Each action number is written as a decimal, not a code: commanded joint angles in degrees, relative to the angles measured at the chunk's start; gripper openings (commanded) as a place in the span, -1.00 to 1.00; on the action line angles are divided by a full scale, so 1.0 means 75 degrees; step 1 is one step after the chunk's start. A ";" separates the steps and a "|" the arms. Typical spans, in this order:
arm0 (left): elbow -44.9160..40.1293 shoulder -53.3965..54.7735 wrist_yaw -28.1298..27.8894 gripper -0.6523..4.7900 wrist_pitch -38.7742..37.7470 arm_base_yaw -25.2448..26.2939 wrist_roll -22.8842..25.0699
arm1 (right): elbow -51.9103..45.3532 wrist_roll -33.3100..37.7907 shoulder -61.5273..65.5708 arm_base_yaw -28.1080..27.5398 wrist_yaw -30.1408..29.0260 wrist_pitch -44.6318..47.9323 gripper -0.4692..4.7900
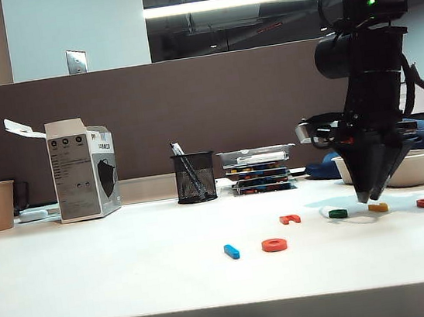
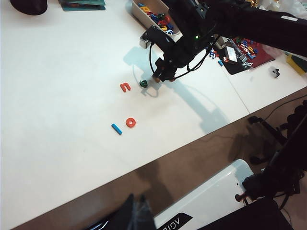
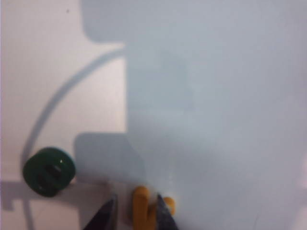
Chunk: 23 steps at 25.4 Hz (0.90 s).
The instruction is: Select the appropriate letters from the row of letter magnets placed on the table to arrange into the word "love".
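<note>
Yellow V (image 3: 144, 207) between right fingers (image 3: 106, 216)

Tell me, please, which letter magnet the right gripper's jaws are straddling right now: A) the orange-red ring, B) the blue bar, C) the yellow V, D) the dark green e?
C: in the right wrist view the right gripper has one jaw on each side of the yellow V, with the dark green e lying apart beside it.

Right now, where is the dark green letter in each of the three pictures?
Exterior view: the dark green e lies on the table, left of the yellow V under the right gripper.
Left wrist view: the e sits between the orange-red arch letter and the right gripper.
Right wrist view: the e lies beside the yellow V.
Shared landmark: the right gripper.
</note>
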 commanded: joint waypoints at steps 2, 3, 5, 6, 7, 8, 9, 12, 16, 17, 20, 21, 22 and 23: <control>0.0012 -0.0017 0.0000 -0.78 -0.0009 0.0003 0.0012 | 0.0017 -0.0032 0.0012 0.0012 -0.0044 0.0219 -0.44; 0.0012 -0.0017 -0.0003 -0.78 -0.0035 0.0003 0.0015 | 0.0020 -0.0032 0.0038 0.0012 -0.0058 0.0230 -0.44; 0.0012 -0.0017 -0.0003 -0.78 -0.0047 0.0003 0.0012 | 0.0020 -0.0032 0.0099 0.0012 -0.0076 0.0227 -0.44; 0.0012 -0.0017 -0.0003 -0.78 -0.0047 0.0003 0.0012 | 0.0012 -0.0032 0.0105 0.0012 -0.0076 0.0221 -0.44; 0.0012 -0.0017 -0.0003 -0.78 -0.0052 0.0003 0.0012 | 0.0020 -0.0029 0.0157 0.0012 -0.0125 0.0219 -0.44; 0.0012 -0.0017 -0.0003 -0.78 -0.0064 0.0003 0.0012 | 0.0020 -0.0029 0.0198 0.0012 -0.0189 0.0189 -0.44; 0.0012 -0.0017 0.0000 -0.78 -0.0070 0.0003 0.0009 | 0.0015 -0.0029 0.0216 0.0012 -0.0189 0.0166 -0.44; 0.0012 -0.0017 0.0000 -0.78 -0.0099 0.0003 0.0009 | 0.0015 -0.0029 0.0248 0.0009 -0.0178 0.0076 -0.44; 0.0012 -0.0017 0.0000 -0.78 -0.0096 0.0003 0.0009 | 0.0015 -0.0029 0.0248 0.0003 -0.0178 -0.0087 -0.45; 0.0012 -0.0017 0.0000 -0.78 -0.0096 0.0003 0.0009 | 0.0015 -0.0029 0.0248 0.0003 -0.0178 -0.0090 -0.45; 0.0012 -0.0017 0.0000 -0.78 -0.0099 0.0003 0.0009 | 0.0015 -0.0032 0.0248 -0.0012 -0.0178 -0.0178 -0.45; 0.0012 -0.0017 0.0000 -0.78 -0.0099 0.0003 0.0009 | 0.0015 -0.0032 0.0248 -0.0015 -0.0175 -0.0201 -0.45; 0.0012 -0.0017 0.0000 -0.78 -0.0096 0.0003 0.0009 | 0.0015 -0.0032 0.0248 -0.0026 -0.0166 -0.0248 -0.45; 0.0012 -0.0017 0.0003 -0.78 -0.0096 0.0003 0.0009 | 0.0015 -0.0032 0.0248 -0.0038 -0.0149 -0.0265 -0.45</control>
